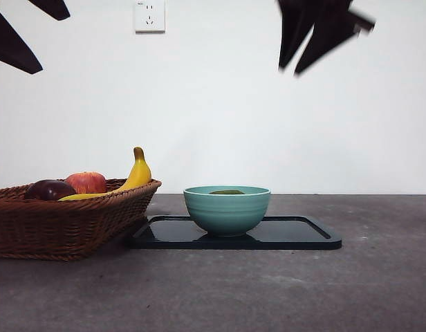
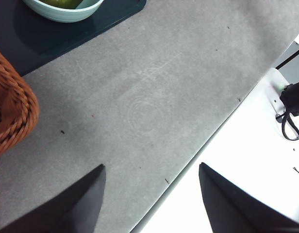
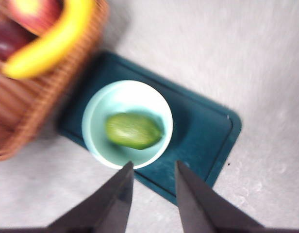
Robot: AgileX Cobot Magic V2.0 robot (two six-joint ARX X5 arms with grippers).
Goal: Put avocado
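Note:
The avocado [image 3: 134, 130], green and oval, lies on its side inside the pale teal bowl [image 3: 91, 121]. In the front view only a thin green sliver of the avocado [image 1: 227, 191] shows above the bowl's rim [image 1: 227, 211]. My right gripper [image 3: 154, 165] hangs open and empty high above the bowl's near edge, and appears as a blurred dark shape at the top right of the front view [image 1: 293, 68]. My left gripper [image 2: 152, 167] is open and empty over bare table beside the basket.
The bowl stands on a dark tray [image 1: 303, 232]. A wicker basket [image 1: 61, 221] to its left holds a banana [image 1: 138, 173], a red apple [image 1: 86, 182] and a dark maroon fruit [image 1: 50, 189]. The table's edge [image 2: 188, 167] runs close to the left gripper.

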